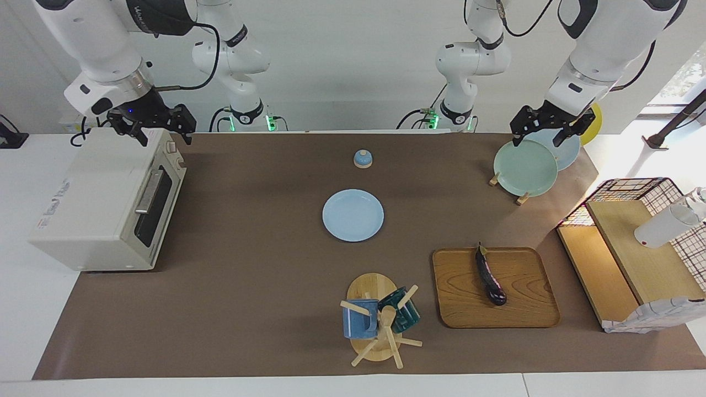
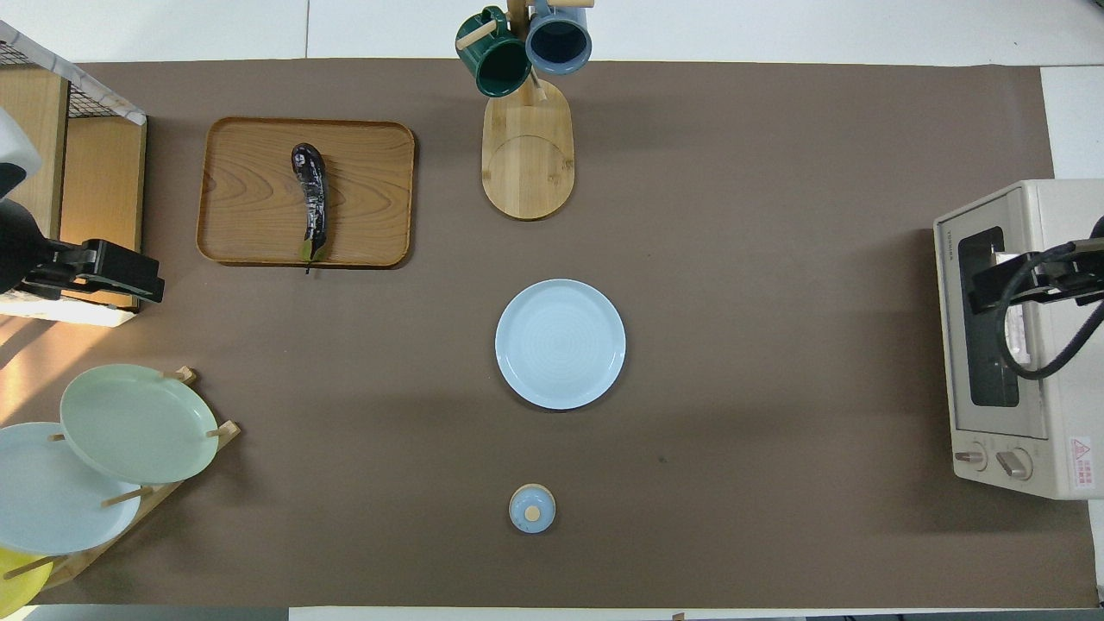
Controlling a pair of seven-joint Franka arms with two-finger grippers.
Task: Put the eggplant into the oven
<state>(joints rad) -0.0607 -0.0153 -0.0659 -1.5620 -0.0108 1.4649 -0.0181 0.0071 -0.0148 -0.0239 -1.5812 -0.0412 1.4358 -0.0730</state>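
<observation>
- Waiting to start: the eggplant [image 1: 490, 275] lies on the wooden tray [image 1: 529, 309], well apart from the oven [image 1: 88, 209], whose door looks closed.
- Next, I think, one arm must open the oven door and the other must pick up the eggplant.
- The right gripper [image 1: 153, 128] hangs over the oven, fingers spread and empty.
- The left gripper [image 1: 543, 131] hangs near the plate rack [image 1: 524, 197], well apart from the oven, spread and empty too.

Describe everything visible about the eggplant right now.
The eggplant is slim, long and glossy dark purple-black, slightly curved, with a small green stem cap on the end nearer the robots. It lies flat on the wooden tray, toward the left arm's end of the table, its stem reaching the tray's edge. Only the tray touches it.
</observation>
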